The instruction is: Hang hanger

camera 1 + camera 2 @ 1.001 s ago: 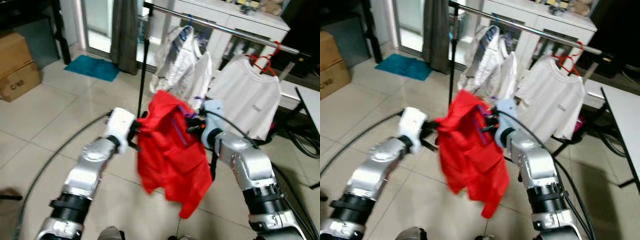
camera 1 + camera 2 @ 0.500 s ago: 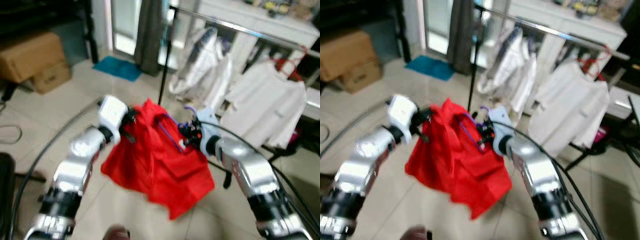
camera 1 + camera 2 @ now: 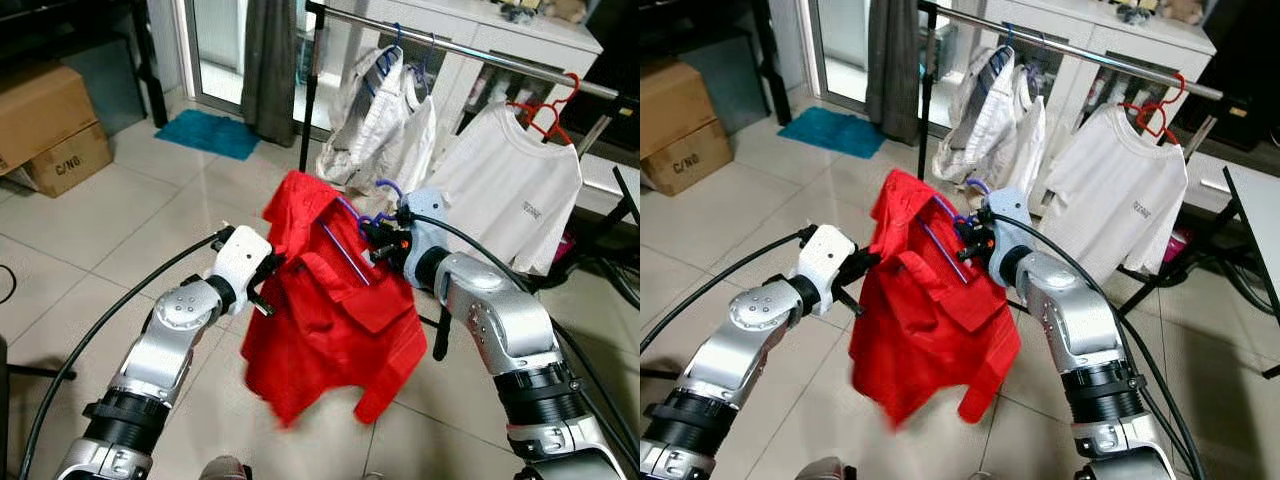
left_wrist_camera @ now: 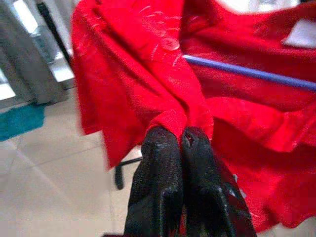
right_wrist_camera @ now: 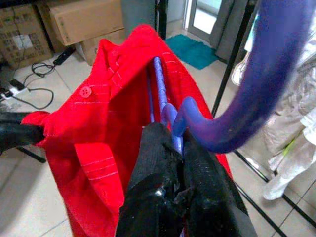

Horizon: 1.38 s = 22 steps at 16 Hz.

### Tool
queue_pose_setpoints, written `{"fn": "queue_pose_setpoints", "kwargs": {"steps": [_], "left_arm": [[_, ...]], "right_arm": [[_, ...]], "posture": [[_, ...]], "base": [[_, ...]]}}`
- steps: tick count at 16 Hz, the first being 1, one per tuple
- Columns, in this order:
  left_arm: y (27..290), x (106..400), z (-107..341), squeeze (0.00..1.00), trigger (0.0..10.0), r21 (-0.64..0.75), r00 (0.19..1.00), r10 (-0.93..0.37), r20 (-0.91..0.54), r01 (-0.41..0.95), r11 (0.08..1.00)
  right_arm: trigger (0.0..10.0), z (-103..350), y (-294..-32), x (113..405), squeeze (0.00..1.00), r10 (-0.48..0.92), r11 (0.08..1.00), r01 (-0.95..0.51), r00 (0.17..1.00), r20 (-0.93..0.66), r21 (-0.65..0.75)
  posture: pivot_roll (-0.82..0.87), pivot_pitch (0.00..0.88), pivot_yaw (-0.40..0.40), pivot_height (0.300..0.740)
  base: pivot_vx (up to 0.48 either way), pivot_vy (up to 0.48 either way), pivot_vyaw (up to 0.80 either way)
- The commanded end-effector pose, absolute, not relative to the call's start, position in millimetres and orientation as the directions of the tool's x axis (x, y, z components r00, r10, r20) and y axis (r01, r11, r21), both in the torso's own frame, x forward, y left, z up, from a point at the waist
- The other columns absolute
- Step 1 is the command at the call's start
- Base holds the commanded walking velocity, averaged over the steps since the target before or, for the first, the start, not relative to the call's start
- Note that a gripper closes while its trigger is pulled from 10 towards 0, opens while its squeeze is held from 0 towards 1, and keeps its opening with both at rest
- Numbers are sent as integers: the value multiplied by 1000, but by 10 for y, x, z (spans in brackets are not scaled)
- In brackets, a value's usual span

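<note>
One red shirt [image 3: 335, 320], one purple hanger [image 3: 372, 210] inside it, two grippers (left gripper [image 4: 180, 139], right gripper [image 5: 170, 143]), one clothes rail [image 3: 470, 52], three white garments [image 3: 515, 185] hung there, one red hanger [image 3: 545, 112], at least three cardboard boxes [image 3: 45, 115], one teal mat [image 3: 208, 134]

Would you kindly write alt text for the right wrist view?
The right gripper, jaws shut, holds the neck of a purple hanger carrying a red shirt. Beyond are tiled floor and cardboard boxes.
</note>
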State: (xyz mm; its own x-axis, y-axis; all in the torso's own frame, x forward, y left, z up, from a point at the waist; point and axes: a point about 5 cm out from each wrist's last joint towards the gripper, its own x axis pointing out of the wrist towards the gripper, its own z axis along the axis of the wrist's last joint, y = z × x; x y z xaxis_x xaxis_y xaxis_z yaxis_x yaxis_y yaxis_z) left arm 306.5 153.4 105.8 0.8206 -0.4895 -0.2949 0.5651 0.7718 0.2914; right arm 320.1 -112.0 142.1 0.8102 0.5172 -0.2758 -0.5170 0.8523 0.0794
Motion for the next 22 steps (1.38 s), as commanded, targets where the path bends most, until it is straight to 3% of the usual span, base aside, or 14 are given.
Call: {"fn": "queue_pose_setpoints", "kwargs": {"steps": [1, 2, 5, 10, 13, 15, 16, 17, 20, 21, 22], "left_arm": [[1567, 3069, 1058, 0, 10000, 274, 826, -480, -296, 555, 786], [1576, 3063, 1082, 1000, 10000, 242, 823, -494, -281, 559, 793], [1607, 2982, 1076, 1000, 10000, 211, 786, -543, -296, 608, 765], [2021, 2823, 1194, 1000, 10000, 247, 760, -569, -313, 644, 724], [2283, 2797, 1417, 1000, 10000, 291, 788, -550, -275, 614, 734], [2544, 2790, 1666, 1000, 10000, 353, 816, -524, -243, 577, 736], [2620, 2790, 1729, 1000, 10000, 370, 825, -511, -243, 565, 737], [2654, 2798, 1769, 1000, 10000, 365, 833, -502, -232, 553, 749], [2475, 2856, 1758, 1000, 10000, 256, 876, -466, -127, 483, 837], [2288, 2829, 1674, 0, 10000, 183, 877, -471, -101, 481, 857], [2214, 2802, 1644, 0, 10000, 151, 875, -476, -83, 483, 862]], "right_arm": [[10000, 1537, -1149, 3251, 0, 516, 855, -512, 827, -224, 79], [10000, 1543, -1143, 3251, 0, 522, 852, -517, 824, -220, 83], [10000, 1562, -1159, 3255, 0, 534, 844, -529, 819, -210, 84], [10000, 1616, -1289, 3224, 0, 609, 779, -627, 754, -246, 7], [10000, 1630, -1406, 3157, 0, 668, 702, -711, 682, -299, -54], [10000, 1686, -1462, 2986, 0, 781, 536, -842, 525, -338, -71], [10000, 1731, -1463, 2949, 0, 814, 508, -861, 493, -309, -34], [10000, 1743, -1471, 2963, 0, 807, 521, -853, 504, -307, -30], [10000, 1602, -1501, 3117, 0, 652, 700, -710, 679, -337, -76], [10000, 1491, -1551, 3169, 0, 524, 821, -569, 784, -332, -47], [10000, 1438, -1571, 3166, 0, 477, 859, -512, 815, -331, -23]], "posture": [[25, 0, -132, 740], [27, 0, -133, 740], [29, 0, -130, 740], [32, 0, -126, 740], [36, 0, -125, 740], [38, 0, -124, 740], [41, 0, -125, 740], [42, 0, -124, 740], [40, 0, -118, 740], [40, 0, -116, 740], [37, 0, -111, 740]], "base": [[0, 0, 0], [0, 0, 0], [0, 0, 0], [0, 0, 0], [0, 0, 0], [0, 0, 0], [0, 0, 0], [0, 0, 0], [0, 0, 0], [0, 0, 0], [0, 0, 0]]}}
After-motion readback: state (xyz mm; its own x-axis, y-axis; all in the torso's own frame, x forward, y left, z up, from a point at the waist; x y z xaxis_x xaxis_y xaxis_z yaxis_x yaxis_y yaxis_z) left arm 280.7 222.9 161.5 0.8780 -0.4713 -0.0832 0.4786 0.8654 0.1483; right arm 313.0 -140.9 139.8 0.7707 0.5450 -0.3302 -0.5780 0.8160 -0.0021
